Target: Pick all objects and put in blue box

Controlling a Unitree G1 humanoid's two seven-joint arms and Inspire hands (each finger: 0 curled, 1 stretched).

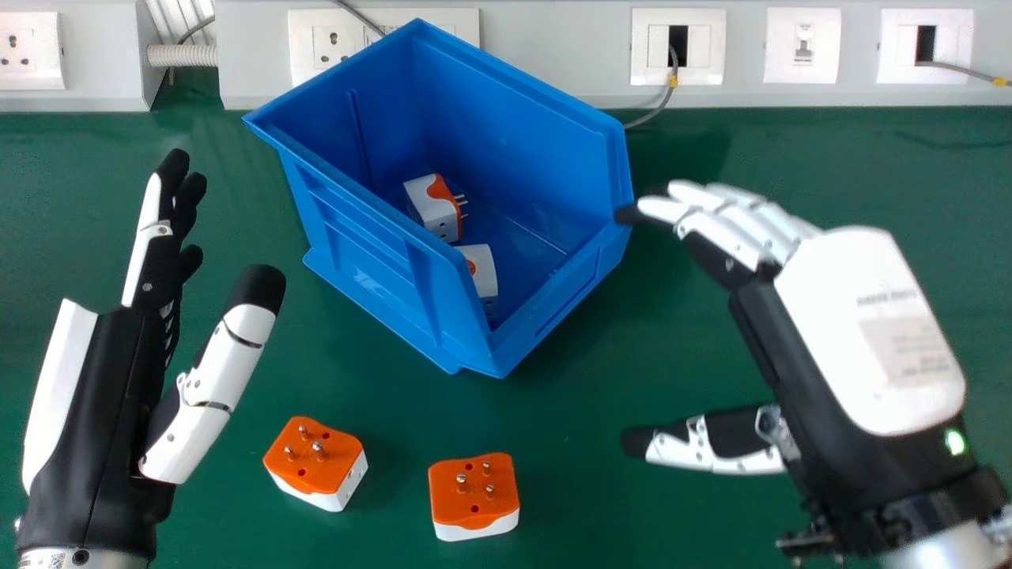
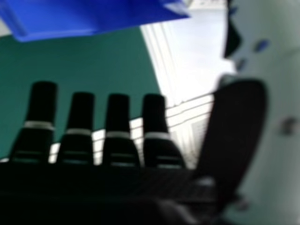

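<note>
In the head view my left hand (image 1: 118, 379) is at the left, its fingers straight and thumb apart, holding nothing. My right hand (image 1: 854, 316) is at the right, open, fingertips close to the box's right corner. The blue box (image 1: 364, 269) stands in the upper middle, with two white and orange adapters (image 1: 431, 209) inside. On the table between the hands lie an orange-topped adapter (image 1: 316, 458) and a second one (image 1: 474, 494), pins up. In the right hand view, my right hand (image 2: 117, 145) has straight fingers, and part of the blue box (image 2: 93, 18) shows.
A green table (image 1: 585, 490) lies under everything. Along its back edge runs a grey panel with white sockets (image 1: 802, 47). A grey cable (image 1: 660, 103) hangs down behind the box's right side.
</note>
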